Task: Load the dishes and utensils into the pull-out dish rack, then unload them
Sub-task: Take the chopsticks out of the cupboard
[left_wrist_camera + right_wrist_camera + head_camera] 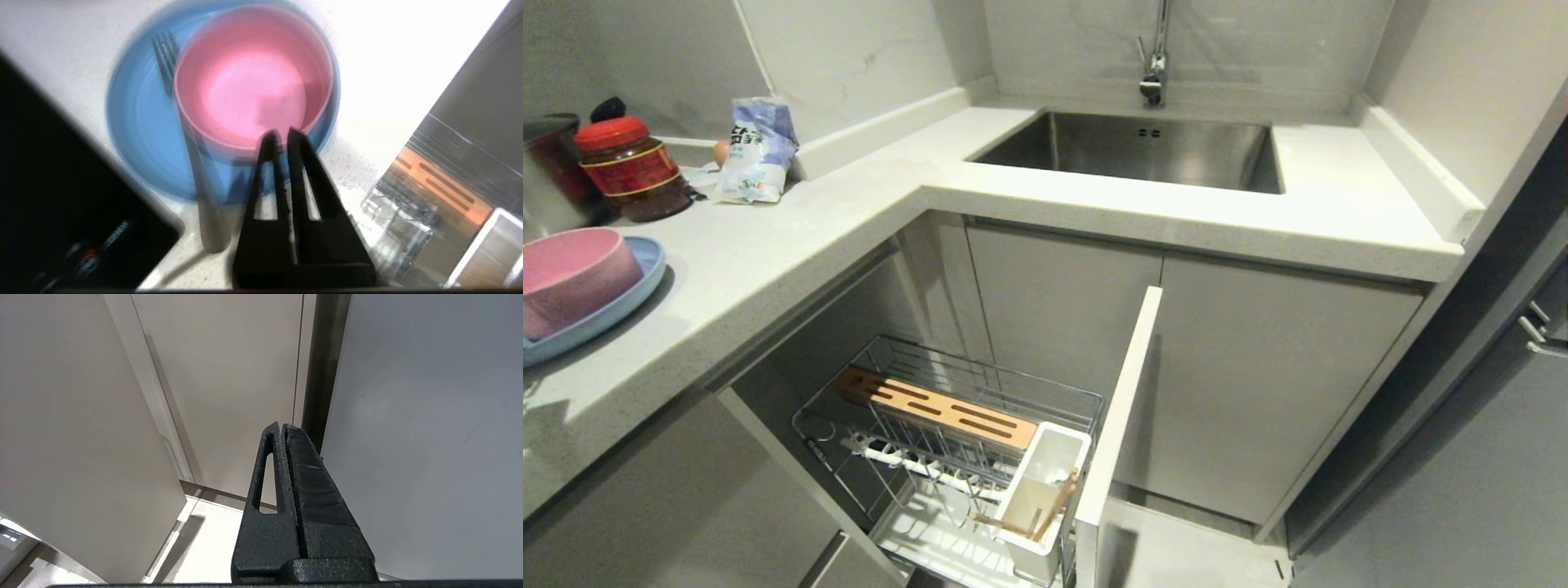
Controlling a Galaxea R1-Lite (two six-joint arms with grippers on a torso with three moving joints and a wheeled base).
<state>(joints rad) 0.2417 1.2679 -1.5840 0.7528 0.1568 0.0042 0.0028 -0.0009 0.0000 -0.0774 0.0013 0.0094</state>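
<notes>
A pink bowl (572,273) sits on the light-blue plate (637,282) on the counter at the left. In the left wrist view a silver fork (192,139) lies on the plate (139,130) beside the bowl (249,81), its handle reaching out over the counter. My left gripper (282,134) hangs shut above the bowl's near rim with nothing between its fingers. The pull-out dish rack (980,371) stands open below the counter. Wooden chopsticks (1058,498) stand in its white cup (1045,457). My right gripper (282,426) is shut, parked by cabinet fronts. Neither arm shows in the head view.
A steel sink (1143,151) with a faucet (1153,57) is set in the counter at the back. A red-lidded jar (633,167), a white bag (760,147) and a steel pot (543,171) stand behind the plate. A black cooktop (61,204) borders the plate. The rack's grey front panel (1119,408) juts out.
</notes>
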